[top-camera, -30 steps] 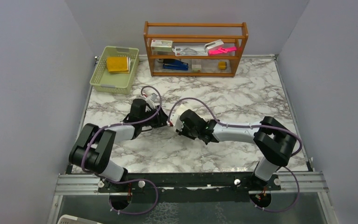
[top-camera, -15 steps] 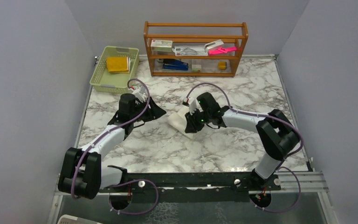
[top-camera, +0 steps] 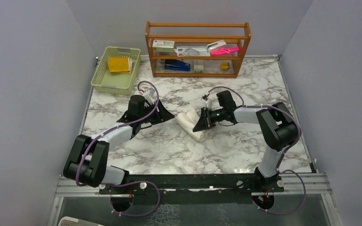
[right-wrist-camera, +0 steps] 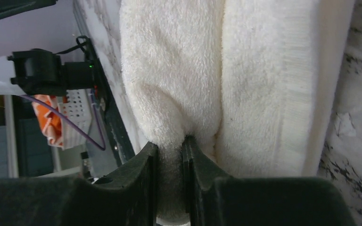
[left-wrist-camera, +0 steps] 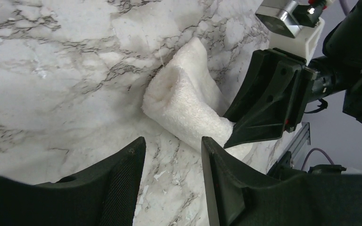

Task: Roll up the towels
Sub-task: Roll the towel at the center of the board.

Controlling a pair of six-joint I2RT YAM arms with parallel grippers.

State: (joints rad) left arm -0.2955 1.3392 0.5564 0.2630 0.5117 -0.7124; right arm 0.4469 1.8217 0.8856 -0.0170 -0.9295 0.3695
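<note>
A wooden rack (top-camera: 198, 25) stands at the back of the marble table (top-camera: 245, 94). Of its 2 stocked shelves, the upper holds a white box (top-camera: 163, 45) at the left and a pink item (top-camera: 226, 50) at the right. The lower holds a blue item (top-camera: 177, 66). Left of the rack sits a green basket (top-camera: 109, 86).

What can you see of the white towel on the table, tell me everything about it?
The cream-white towel is soft, fluffy terry, folded or loosely rolled into a thick bundle with an open hollow at one end. It lies near the middle of the marble table. The right end effector pinches a fold of it in nearly closed jaws. The left end effector stands open just short of it, not touching.
</note>
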